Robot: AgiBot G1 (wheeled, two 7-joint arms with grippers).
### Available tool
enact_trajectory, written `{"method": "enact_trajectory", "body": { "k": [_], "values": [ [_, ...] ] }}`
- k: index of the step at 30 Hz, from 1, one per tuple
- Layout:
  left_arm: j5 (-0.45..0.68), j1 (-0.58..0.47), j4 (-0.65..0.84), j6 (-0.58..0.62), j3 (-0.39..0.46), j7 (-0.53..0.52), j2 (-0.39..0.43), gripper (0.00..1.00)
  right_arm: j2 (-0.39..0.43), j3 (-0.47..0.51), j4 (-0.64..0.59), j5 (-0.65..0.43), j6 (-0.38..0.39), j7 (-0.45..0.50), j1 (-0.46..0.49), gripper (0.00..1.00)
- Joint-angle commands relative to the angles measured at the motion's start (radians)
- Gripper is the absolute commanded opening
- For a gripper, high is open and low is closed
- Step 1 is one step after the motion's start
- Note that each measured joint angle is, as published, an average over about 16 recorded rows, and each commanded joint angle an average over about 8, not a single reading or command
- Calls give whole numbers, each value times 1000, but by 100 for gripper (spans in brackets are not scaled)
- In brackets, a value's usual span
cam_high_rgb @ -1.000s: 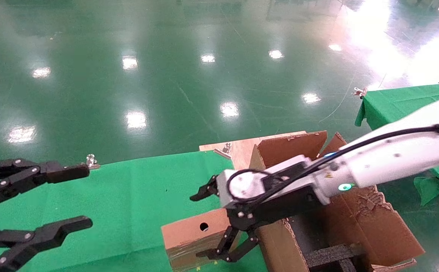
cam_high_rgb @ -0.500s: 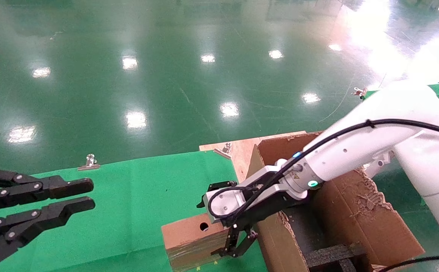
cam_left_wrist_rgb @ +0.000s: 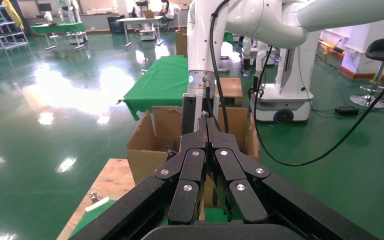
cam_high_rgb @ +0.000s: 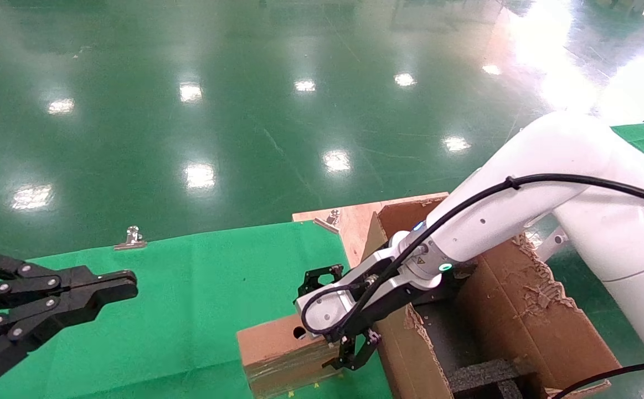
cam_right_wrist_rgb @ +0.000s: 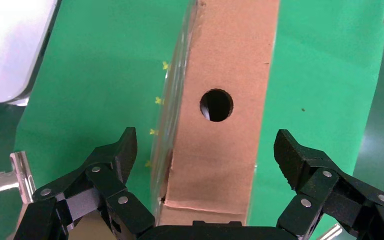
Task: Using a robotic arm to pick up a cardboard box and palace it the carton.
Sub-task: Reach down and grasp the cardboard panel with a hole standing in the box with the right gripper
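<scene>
Green cloth, metal clip, glossy floor.

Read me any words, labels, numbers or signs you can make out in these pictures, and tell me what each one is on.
No text can be read anywhere.
Small yellow warning sticker on the robotic arm, near its green ring light: too small to read.
Small yellow marks on the green cloth beside the cardboard box: not legible as characters.
The cardboard box and the carton show no print.
</scene>
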Motion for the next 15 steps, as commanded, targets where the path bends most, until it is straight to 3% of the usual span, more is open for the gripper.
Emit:
{"method": "enact_trajectory", "body": {
  "k": [1, 2, 3, 4, 15],
  "values": [
    [0, 0, 0, 0, 0, 0, 0, 73, -1, -5, 2, -2, 1, -1, 2, 23],
    [0, 0, 0, 0, 0, 0, 0, 85, -1, -6, 3, -3, 1, -1, 3, 10],
    [0, 0, 0, 0, 0, 0, 0, 96, -1, -8, 4, -4, 0, -2, 3, 4],
    [0, 0, 0, 0, 0, 0, 0, 100, -2, -9, 4, -6, 0, -2, 4, 0],
    [-1, 0, 0, 0, 0, 0, 0, 100, 0, -5, 4, -1, 0, -2, 3, 0]
  ]
}}
